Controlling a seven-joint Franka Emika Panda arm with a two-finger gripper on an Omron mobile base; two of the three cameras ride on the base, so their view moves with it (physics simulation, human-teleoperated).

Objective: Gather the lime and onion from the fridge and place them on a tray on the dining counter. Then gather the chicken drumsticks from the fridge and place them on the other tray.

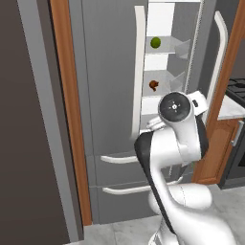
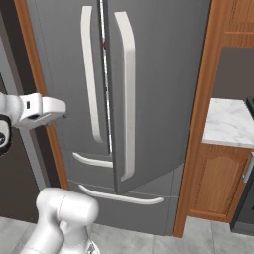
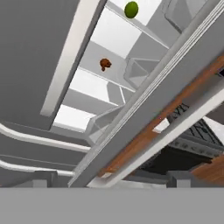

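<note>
The fridge (image 1: 110, 72) stands with its right door partly open, exposing white interior shelves. The lime (image 1: 155, 42) rests on an upper shelf (image 1: 160, 50). A small brown item, apparently a chicken drumstick (image 1: 153, 85), lies on the shelf below (image 1: 158, 94). Lower shelves show bare white surface. Both bottom drawers are closed.
</note>
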